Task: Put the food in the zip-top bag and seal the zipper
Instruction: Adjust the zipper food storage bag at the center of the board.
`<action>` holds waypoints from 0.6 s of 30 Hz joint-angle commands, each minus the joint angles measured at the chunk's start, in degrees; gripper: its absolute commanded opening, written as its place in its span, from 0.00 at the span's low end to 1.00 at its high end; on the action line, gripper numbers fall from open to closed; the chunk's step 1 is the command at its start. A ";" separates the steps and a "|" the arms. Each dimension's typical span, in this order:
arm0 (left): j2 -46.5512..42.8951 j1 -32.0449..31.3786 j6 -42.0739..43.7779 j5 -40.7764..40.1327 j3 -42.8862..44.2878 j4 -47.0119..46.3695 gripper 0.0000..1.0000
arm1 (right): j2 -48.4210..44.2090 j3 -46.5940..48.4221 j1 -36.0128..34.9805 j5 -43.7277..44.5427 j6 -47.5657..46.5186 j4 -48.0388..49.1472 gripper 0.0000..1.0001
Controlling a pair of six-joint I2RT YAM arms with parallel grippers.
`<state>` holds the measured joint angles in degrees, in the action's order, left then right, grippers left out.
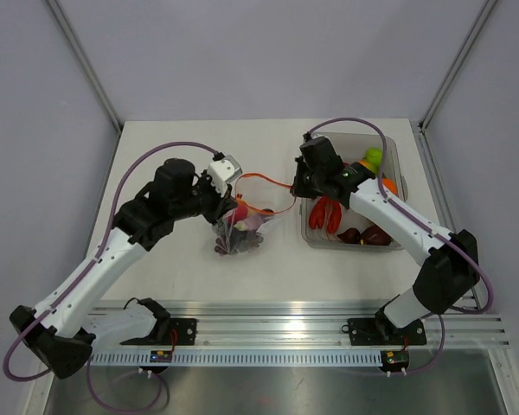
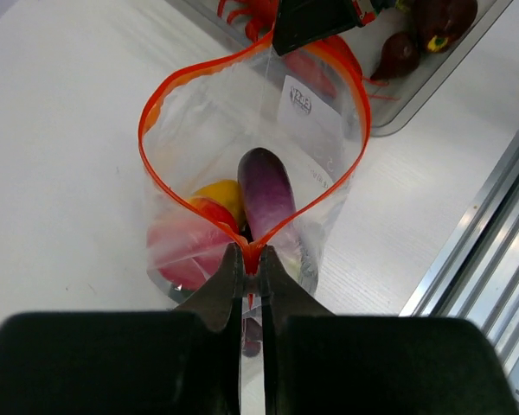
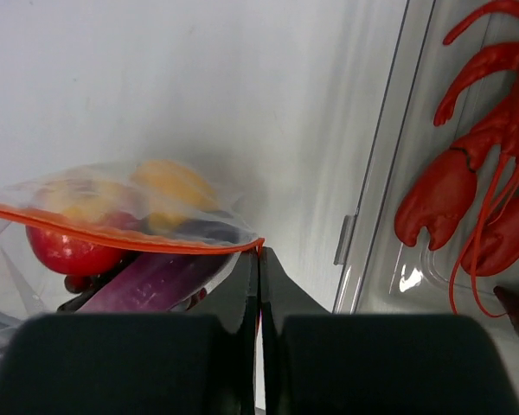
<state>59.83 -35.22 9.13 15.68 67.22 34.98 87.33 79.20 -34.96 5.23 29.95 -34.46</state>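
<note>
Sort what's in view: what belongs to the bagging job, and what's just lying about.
Job: zip-top bag, zipper, eggplant inside, unbagged food, left gripper and right gripper, both pinching the zipper.
Lying about: clear tub, metal rail.

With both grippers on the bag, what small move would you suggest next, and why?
Probably draw the right gripper gently away from the left gripper. Each is shut on one end of the zipper, whose two sides bow apart in an open loop over the eggplant; tension should flatten them together for sealing.
</note>
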 commanded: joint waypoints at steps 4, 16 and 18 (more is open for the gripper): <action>3.36 0.24 2.30 4.00 -0.86 -2.72 0.00 | -1.81 -1.15 0.24 -1.10 -0.77 4.31 0.19; -1.90 1.47 13.28 9.19 -4.71 -5.53 0.00 | -11.30 -2.47 0.24 -3.88 -25.53 6.06 0.58; -3.75 2.70 17.65 12.60 -6.04 -6.50 0.00 | -13.22 -4.04 0.24 -8.28 -32.82 8.77 0.53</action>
<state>60.29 -33.61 19.29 22.22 62.06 34.94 77.80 76.60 -34.85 3.01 10.39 -31.44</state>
